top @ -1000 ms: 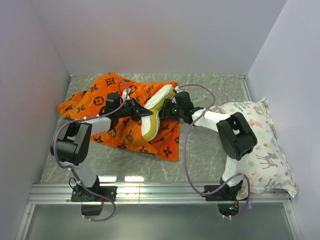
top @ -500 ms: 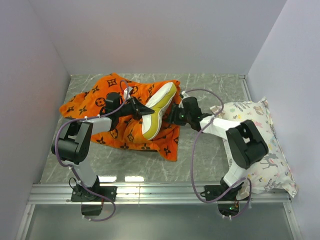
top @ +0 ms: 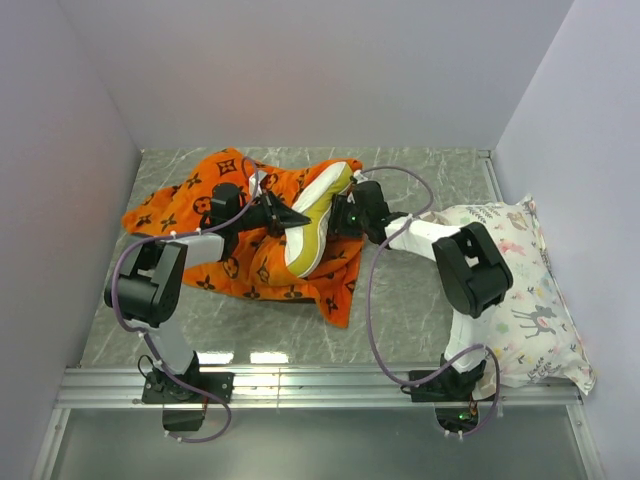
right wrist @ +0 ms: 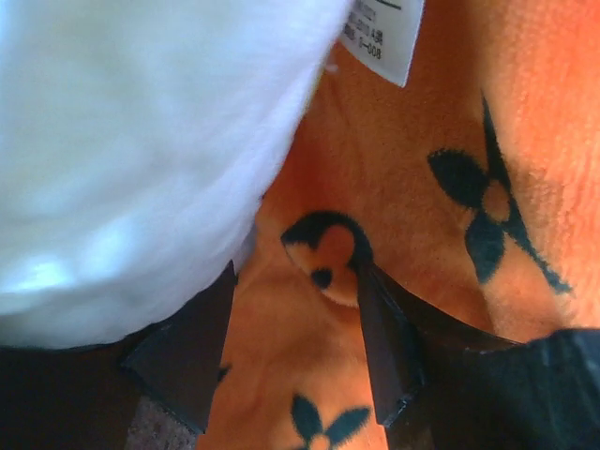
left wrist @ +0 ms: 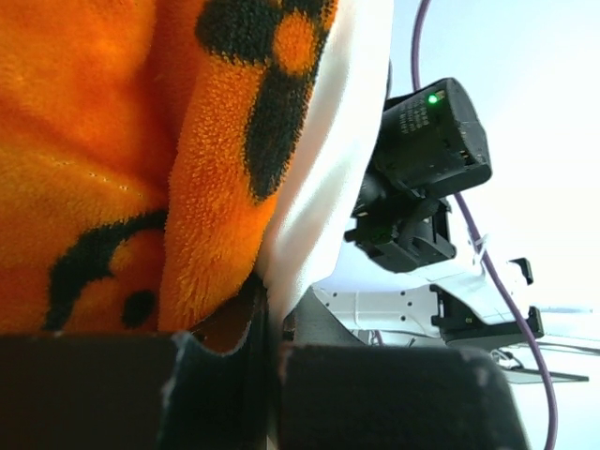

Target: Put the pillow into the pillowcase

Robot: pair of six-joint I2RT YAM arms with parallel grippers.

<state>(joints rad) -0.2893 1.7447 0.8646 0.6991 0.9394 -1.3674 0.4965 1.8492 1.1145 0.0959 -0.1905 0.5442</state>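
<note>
From above, the pillow (top: 312, 225) hides the tips of the right fingers (right wrist: 384, 347), and folds of the pillowcase (top: 190, 205) cover its left edge. The right arm (top: 470, 270) blocks part of the printed pillow (top: 535, 310). The right wrist view cuts off the label (right wrist: 380, 33) at the top, and its print is too blurred to read. The left fingers (left wrist: 94, 394) show only as a dark blur.
</note>
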